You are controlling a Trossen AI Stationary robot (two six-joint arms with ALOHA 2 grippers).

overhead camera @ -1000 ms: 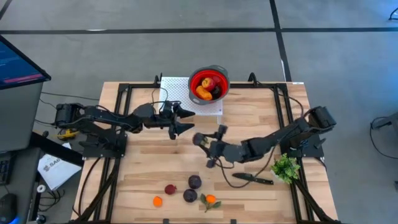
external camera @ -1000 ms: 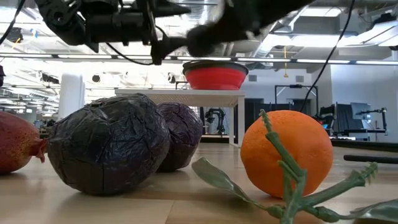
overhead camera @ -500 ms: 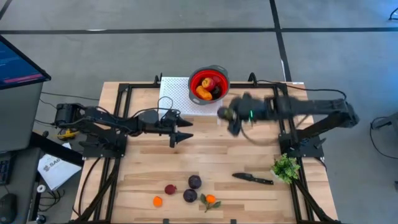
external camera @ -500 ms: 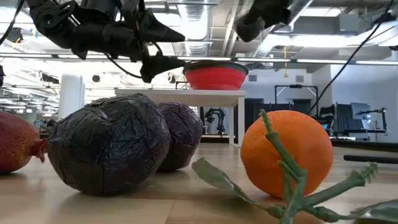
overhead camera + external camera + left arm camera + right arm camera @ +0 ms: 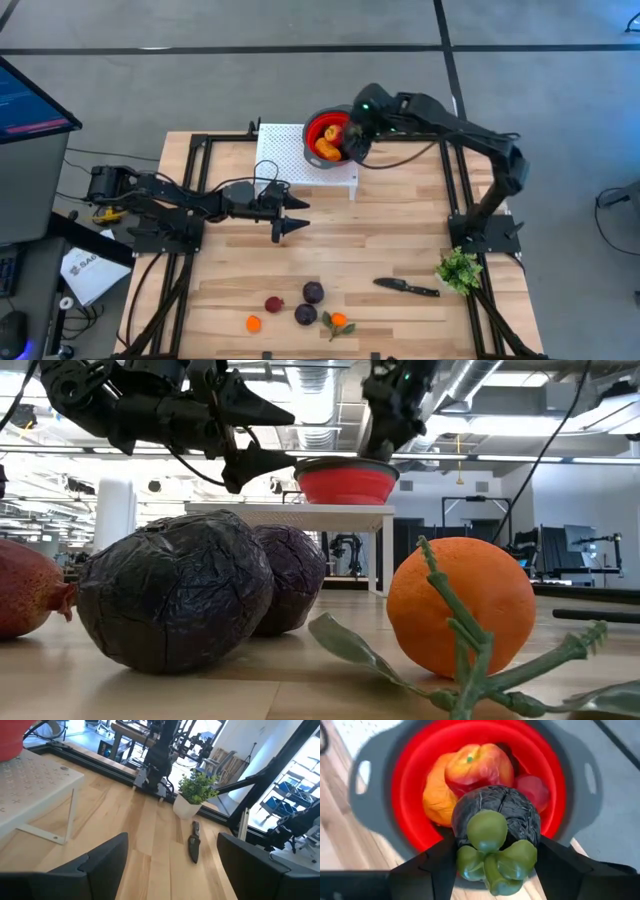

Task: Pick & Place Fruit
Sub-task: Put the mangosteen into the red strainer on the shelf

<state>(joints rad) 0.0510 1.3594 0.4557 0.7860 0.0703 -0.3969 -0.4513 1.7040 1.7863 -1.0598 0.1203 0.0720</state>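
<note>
My right gripper is over the red bowl, shut on a dark purple fruit with a green calyx. The bowl stands on a white perforated stand. It holds a red-yellow fruit, an elongated orange one and a red one. My left gripper hangs open above the table's middle left and touches nothing. Near the near edge lie two purple fruits, a red one, a small orange one and an orange with leaves. My right gripper pinches the dark purple fruit between its two fingers, one on each flank. The green calyx faces back toward the wrist. The fingers slant down from the table's right. The fruit is lifted clear, just above the fruit in the bowl.
A black knife and a green leafy bunch lie at the table's right near side. A black frame runs around the tabletop. Bare wood stretches between the stand and the fruit at the near edge.
My right gripper, with the purple fruit in it, has swung quickly from the table's middle up and toward the far edge, and now stands over the red bowl. My left gripper has drifted a little toward the near edge. The fruit on the table has stayed put.
</note>
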